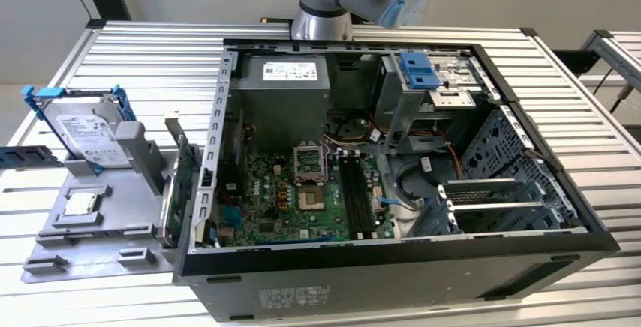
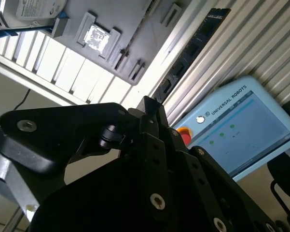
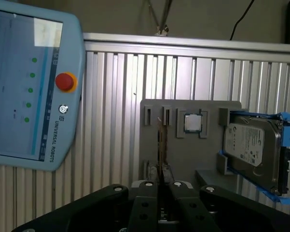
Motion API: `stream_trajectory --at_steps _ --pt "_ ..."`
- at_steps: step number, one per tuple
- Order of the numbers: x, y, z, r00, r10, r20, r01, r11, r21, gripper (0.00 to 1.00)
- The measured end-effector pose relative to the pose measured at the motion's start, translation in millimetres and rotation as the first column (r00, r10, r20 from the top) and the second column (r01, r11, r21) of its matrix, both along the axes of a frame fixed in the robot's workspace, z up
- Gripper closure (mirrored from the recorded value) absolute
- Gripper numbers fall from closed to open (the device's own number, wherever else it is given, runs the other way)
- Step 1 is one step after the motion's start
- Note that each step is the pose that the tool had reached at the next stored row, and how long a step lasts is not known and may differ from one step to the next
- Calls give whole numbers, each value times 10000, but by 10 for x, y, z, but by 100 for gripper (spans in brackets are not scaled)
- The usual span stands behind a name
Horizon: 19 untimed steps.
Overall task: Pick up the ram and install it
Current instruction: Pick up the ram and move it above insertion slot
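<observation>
While the pincer holds the ram [image 3: 160, 140], the case [image 1: 401, 256] gapes.

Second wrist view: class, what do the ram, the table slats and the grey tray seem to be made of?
The ram, held in the pincer: dark matte board with black chips, probably fibreglass laminate. The table slats: ribbed, silvery sheen, likely aluminium. The grey tray: uniform matte, moulded pockets, probably plastic.
</observation>
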<state>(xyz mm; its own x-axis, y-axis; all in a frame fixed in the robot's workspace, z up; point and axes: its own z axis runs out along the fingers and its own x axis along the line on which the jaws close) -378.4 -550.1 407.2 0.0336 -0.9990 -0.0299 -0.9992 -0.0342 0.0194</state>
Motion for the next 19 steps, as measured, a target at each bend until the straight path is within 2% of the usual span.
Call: stream_trajectory --at_steps 2,8,19 --pt "25 0 1 10000 0 -1 0 10000 -1 100" --pt "172 -1 0 10000 2 -1 -2 10000 -1 100" --pt "528 -1 0 10000 10 0 -10 10000 -1 100"
